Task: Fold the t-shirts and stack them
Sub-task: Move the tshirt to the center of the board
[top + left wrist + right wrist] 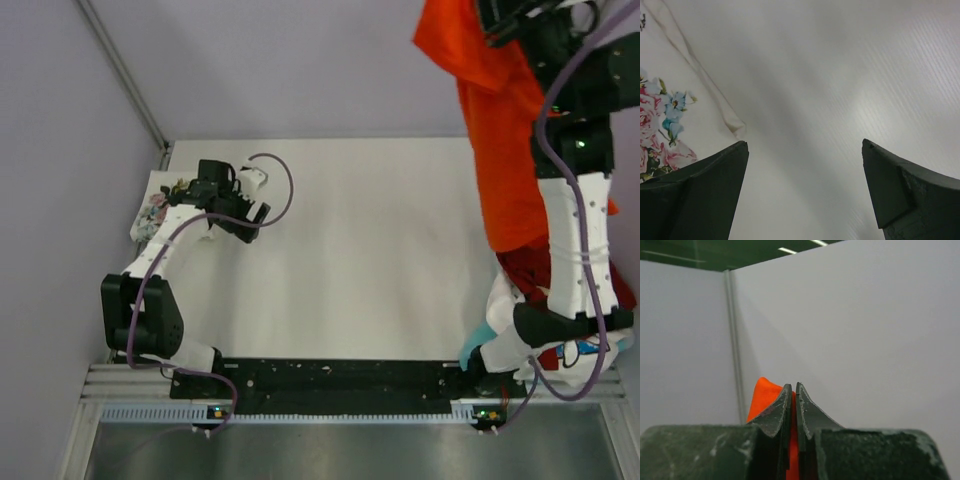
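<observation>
The right arm is raised high over the right edge of the counter [380,260], and its fingers [793,405] are pressed together on a fold of the orange-red t-shirt [495,130]. In the right wrist view a peak of orange cloth [764,392] sticks up just behind the closed fingertips, with more of it squeezed in the narrow slit between them. From above, the shirt hangs down from the grip in a long drape along the counter's right edge, its lower end reaching a heap of clothes at the near right corner, where a dark red t-shirt [525,265] lies on top.

The left arm reaches toward the far left corner of the counter. Its fingers [805,190] are spread wide apart with nothing between them, hovering over bare counter surface. Just beside the left fingertip lies the white t-shirt with pink flower print [670,130], flat at the counter's far left corner; its hem edge runs diagonally past the fingertip. Whether the fingertip touches the cloth cannot be told.
</observation>
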Controlling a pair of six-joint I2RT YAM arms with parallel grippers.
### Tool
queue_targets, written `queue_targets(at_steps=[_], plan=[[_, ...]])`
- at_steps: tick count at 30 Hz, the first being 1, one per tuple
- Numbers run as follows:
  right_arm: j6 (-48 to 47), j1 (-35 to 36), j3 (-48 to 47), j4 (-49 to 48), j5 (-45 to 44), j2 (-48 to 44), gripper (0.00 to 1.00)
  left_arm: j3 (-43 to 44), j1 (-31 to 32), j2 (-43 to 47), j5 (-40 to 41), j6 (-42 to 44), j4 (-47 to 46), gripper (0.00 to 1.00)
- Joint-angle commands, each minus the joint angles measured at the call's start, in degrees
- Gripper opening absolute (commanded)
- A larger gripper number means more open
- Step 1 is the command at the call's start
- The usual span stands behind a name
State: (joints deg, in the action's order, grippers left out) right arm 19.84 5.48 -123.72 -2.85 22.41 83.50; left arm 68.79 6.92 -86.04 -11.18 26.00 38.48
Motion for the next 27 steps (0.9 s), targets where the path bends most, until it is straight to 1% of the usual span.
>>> queue_targets(at_steps=[1, 4, 7, 9, 11, 14, 15, 16, 18, 22, 23, 24, 26, 27], plan=[[-2.35, 13.57, -11.61, 2.24, 7.11, 9.56, 0.0, 2.57, -2.43, 0.96, 6.16, -1.83, -4.11, 0.99], [2.9, 16.58, -13.56, -4.77, 12.11, 12.38, 0.0, 2.92, -5.33, 1.57, 7.31, -2.53, -4.73, 0.99], [9.94, 16.76, -13.3, -10.93, 15.98, 13.17, 0.0, 3.36, -9.02, 2.1, 7.31, -3.06, -5.08, 0.99], [10.84, 16.76, -12.86, -11.39, 17.92, 13.18, 0.0, 3.54, -10.25, 2.28, 8.01, -2.97, -5.52, 0.99], [9.18, 16.76, -10.5, -9.55, 19.15, 12.39, 0.0, 3.89, -10.78, 2.19, 8.98, -2.88, -5.78, 0.99], [6.02, 16.76, -0.77, -7.61, 18.46, 9.76, 0.0, 4.07, -11.22, 1.67, 10.56, -2.53, -6.22, 0.99], [5.22, 16.76, 3.53, -7.17, 17.76, 8.96, 0.0, 4.07, -11.22, 1.58, 10.56, -2.45, -6.4, 0.99], [4.52, 16.67, 7.75, -6.99, 17.14, 8.17, 0.0, 4.07, -11.31, 1.23, 13.26, -2.36, -6.4, 0.99], [3.29, 16.67, 18.37, -6.9, 14.78, 6.42, 0.0, 4.07, -11.49, 0.79, 15.12, -2.09, -6.66, 0.99], [3.45, 15.19, 39.29, -8.84, 6.44, 4.48, 0.0, 3.8, -11.84, 0.52, 18.29, -1.13, -7.19, 0.99], [4.33, 14.05, 44.91, -8.14, 3.11, 4.39, 0.0, 3.8, -11.84, 0.61, 18.65, -0.78, -7.19, 0.99], [6.42, 12.56, 47.84, -5.78, -0.67, 4.47, 0.0, 3.72, -11.84, 0.35, 18.65, -0.51, -7.1, 0.99], [10.99, 7.47, 52.07, 1.32, -7.53, 5.43, 0.14, 3.98, -11.84, 0.08, 17.08, 0.45, -6.32, 0.99], [12.41, 4.75, 53.48, 5.88, -10.95, 6.22, 0.23, 4.33, -11.84, 0.0, 15.42, 0.89, -5.53, 0.99]])
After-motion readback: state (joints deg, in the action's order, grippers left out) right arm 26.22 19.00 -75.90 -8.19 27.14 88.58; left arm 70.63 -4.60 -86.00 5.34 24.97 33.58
